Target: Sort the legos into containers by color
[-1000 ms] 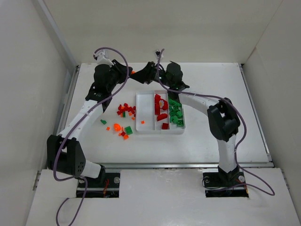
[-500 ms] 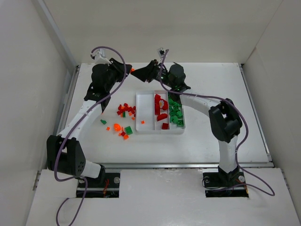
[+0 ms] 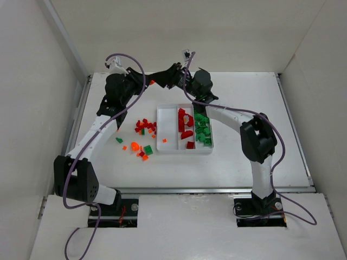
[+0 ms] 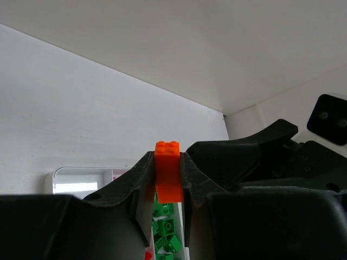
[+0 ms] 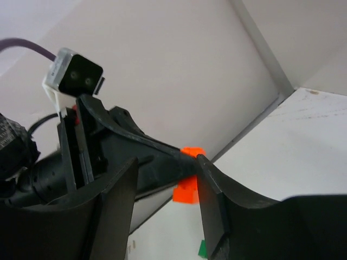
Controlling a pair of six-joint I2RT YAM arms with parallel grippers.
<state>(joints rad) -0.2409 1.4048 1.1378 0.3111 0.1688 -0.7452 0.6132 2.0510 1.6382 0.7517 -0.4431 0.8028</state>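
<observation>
An orange lego stack [image 4: 167, 172] is clamped upright between my left gripper's [image 4: 167, 157] fingers, held in the air behind the tray. In the top view this gripper [image 3: 150, 83] meets my right gripper [image 3: 164, 79] tip to tip. The right gripper [image 5: 167, 160] stands open, its fingers [image 5: 214, 200] either side of the left fingertip and the orange lego [image 5: 186, 190]; whether they touch it I cannot tell. The white tray [image 3: 184, 152] holds one orange piece [image 3: 164, 140] on the left, red legos [image 3: 185, 122] in the middle and green legos [image 3: 203, 131] on the right.
Loose red, orange and green legos [image 3: 143, 135] lie scattered on the table left of the tray. White walls enclose the table on three sides. The left arm's purple cable [image 3: 127, 57] loops above its wrist.
The right gripper has risen at the left gripper's tip, and its jaws have widened a little. The left gripper still holds the orange lego.
</observation>
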